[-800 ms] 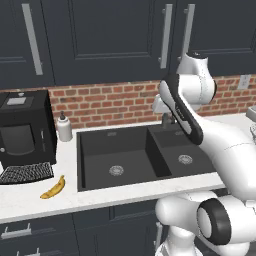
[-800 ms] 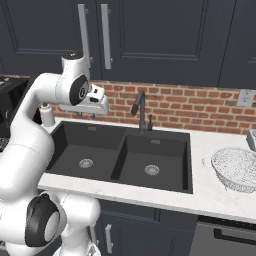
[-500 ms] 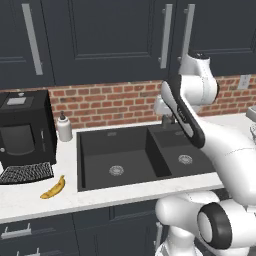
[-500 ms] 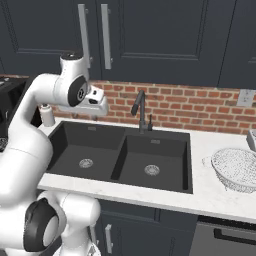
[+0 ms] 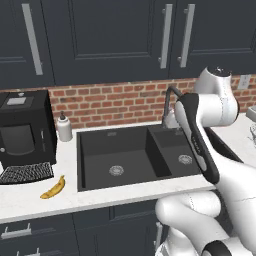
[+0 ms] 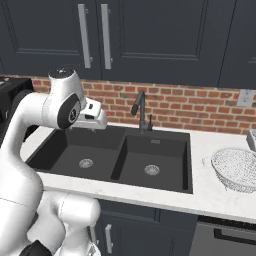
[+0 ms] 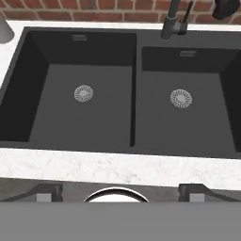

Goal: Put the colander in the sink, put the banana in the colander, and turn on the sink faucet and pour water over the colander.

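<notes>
On the white counter to the right of the sink (image 6: 155,145) sits the colander (image 6: 236,167), a round wire bowl, well apart from the basins and close to the counter's right end. Both basins are dark and bare, the wide one on the left and the narrow one on the right, each with a round silver drain. The banana (image 5: 54,188) lies on the counter to the left of the sink, just in front of a flat dark mesh tray (image 5: 26,173). A big black coffee machine (image 5: 24,131) stands behind that tray, and a small white soap bottle (image 5: 63,127) stands next to it by the brick wall. The sink faucet (image 6: 140,110) rises at the back of the sink, behind the right basin, with its spout pointing down. The robot's gripper (image 6: 91,119) hangs high in front of the sink, short of the counter's front edge. From the hand camera, the two finger tips (image 7: 47,192) stand far apart, one at each side, so the claw is wide open. It has nothing in it. It is not touching the sink, the faucet, the banana or the colander.
</notes>
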